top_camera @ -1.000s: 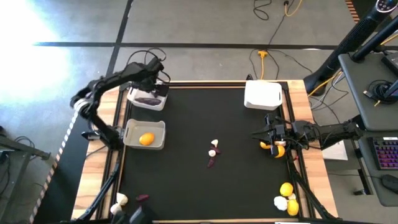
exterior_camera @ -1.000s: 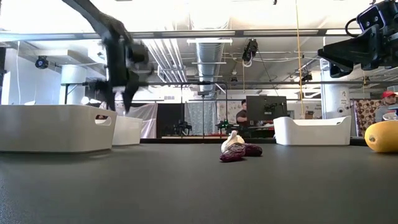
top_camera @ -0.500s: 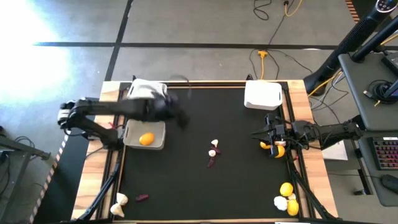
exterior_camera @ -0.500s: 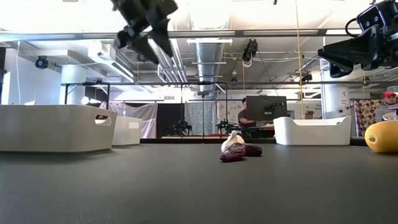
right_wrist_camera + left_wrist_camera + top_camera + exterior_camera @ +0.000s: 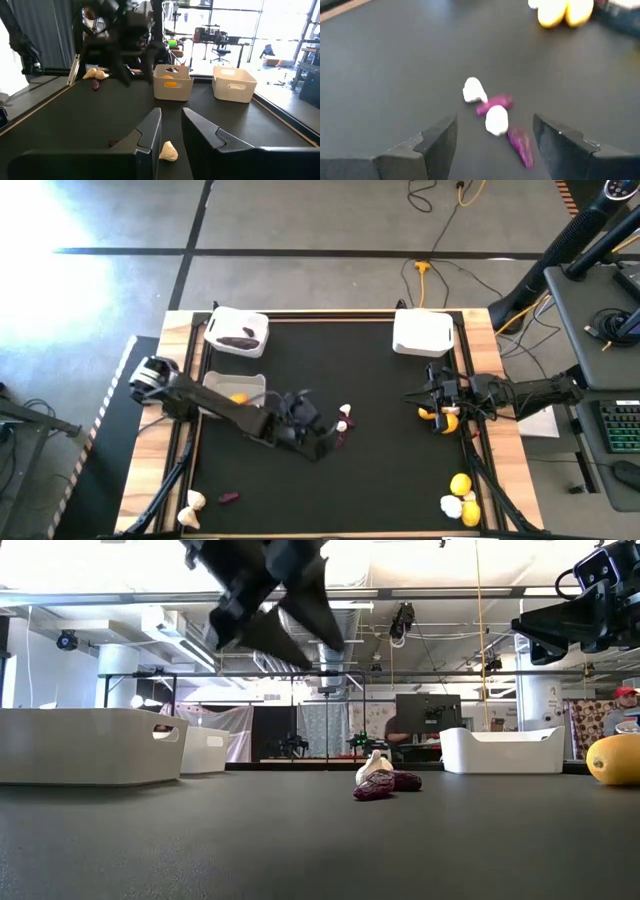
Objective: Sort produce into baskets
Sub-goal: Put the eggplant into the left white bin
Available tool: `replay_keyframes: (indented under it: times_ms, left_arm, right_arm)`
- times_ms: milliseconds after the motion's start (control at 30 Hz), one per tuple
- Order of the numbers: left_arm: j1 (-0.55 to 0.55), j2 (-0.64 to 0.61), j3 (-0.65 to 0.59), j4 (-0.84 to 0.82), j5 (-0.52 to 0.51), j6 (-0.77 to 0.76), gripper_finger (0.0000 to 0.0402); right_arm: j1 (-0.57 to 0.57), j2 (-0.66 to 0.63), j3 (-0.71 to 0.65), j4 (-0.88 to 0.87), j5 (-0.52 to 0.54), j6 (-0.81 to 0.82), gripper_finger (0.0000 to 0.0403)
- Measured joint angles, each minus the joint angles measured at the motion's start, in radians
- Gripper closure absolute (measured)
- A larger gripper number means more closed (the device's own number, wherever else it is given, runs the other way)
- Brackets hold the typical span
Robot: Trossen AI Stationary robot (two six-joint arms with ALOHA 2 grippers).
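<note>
My left gripper [image 5: 322, 442] hangs open above the table's middle, slanting down toward a small cluster of produce: two white garlic bulbs [image 5: 474, 90] [image 5: 496, 120] and two purple pieces [image 5: 495, 104] [image 5: 520, 145] lying on the black mat [image 5: 343, 423]. Nothing is between its fingers. The far-left basket [image 5: 237, 332] holds a purple piece. The left-middle basket [image 5: 235, 392], partly under my left arm, holds an orange. A third basket [image 5: 423, 333] stands at the far right. My right gripper [image 5: 425, 395] waits level at the right edge, its fingers a narrow gap apart, above a lemon [image 5: 441, 419].
Two lemons and a garlic bulb [image 5: 460, 495] lie at the near right corner. Two garlic bulbs [image 5: 192, 502] and a purple piece [image 5: 228, 498] lie at the near left. Bare mat lies between the cluster and the right arm.
My left gripper has swung from over the far-left basket toward the table's near edge and right, across the left-middle basket to the middle cluster, turning and sinking a little. The produce on the mat has stayed where it was.
</note>
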Motion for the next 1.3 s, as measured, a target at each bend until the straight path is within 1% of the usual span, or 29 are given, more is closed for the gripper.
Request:
replay_keyframes:
  times_ms: [100, 200, 367, 500, 733, 833, 967, 1133, 1300]
  left_arm:
    - [-0.038, 0.049, 0.0, 0.003, 0.0, -0.02, 0.0162]
    - [-0.07, 0.093, 0.0, 0.045, -0.008, -0.021, 0.0162]
    - [-0.114, 0.16, 0.0, 0.138, -0.028, 0.026, 0.0162]
    - [-0.124, 0.224, 0.0, 0.177, -0.029, 0.029, 0.0162]
    - [-0.122, 0.334, 0.0, 0.319, -0.055, 0.037, 0.0162]
    - [-0.123, 0.368, 0.0, 0.347, -0.094, 0.038, 0.0162]
    - [-0.123, 0.399, 0.0, 0.367, -0.181, 0.034, 0.0162]
    - [-0.122, 0.438, 0.001, 0.461, -0.206, 0.09, 0.0162]
    - [-0.118, 0.486, 0.002, 0.568, -0.255, 0.097, 0.0162]
  right_arm:
    - [0.0, 0.0, 0.0, 0.0, 0.0, 0.0, 0.0335]
    - [0.0, 0.0, 0.0, 0.0, 0.0, 0.0, 0.0335]
    - [0.0, 0.0, 0.0, 0.0, 0.0, 0.0, 0.0335]
    - [0.0, 0.0, 0.0, 0.0, 0.0, 0.0, 0.0335]
    - [0.0, 0.0, 0.0, 0.0, 0.0, 0.0, 0.0335]
    - [0.0, 0.0, 0.0, 0.0, 0.0, 0.0, 0.0335]
    - [0.0, 0.0, 0.0, 0.0, 0.0, 0.0, 0.0335]
    - [0.0, 0.0, 0.0, 0.0, 0.0, 0.0, 0.0335]
    - [0.0, 0.0, 0.0, 0.0, 0.0, 0.0, 0.0335]
